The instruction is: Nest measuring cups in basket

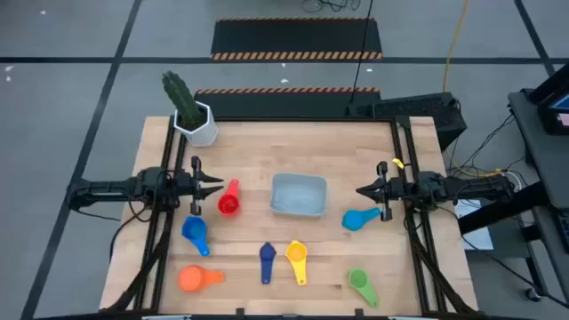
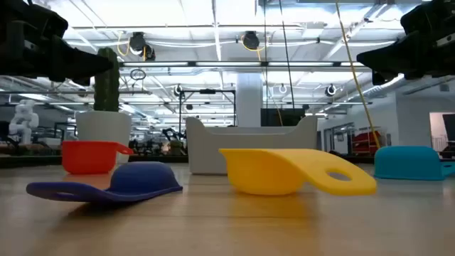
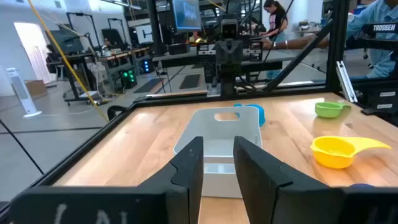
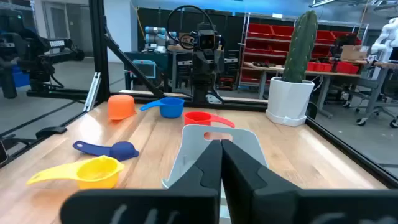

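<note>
- Basket: empty, at table centre; the landmark for all places below.
- Left gripper: well left of the basket, fingers narrowly parted, holding nothing.
- Right gripper: just right of the basket, fingers closed together, empty.
- Red cup: left of the basket, under the left gripper's tip.
- Light blue cup: right of the basket.
- Blue cup, orange cup, navy cup, yellow cup, green cup: nearer the front edge than the basket.
- Cactus pot: behind the basket, far left.
</note>
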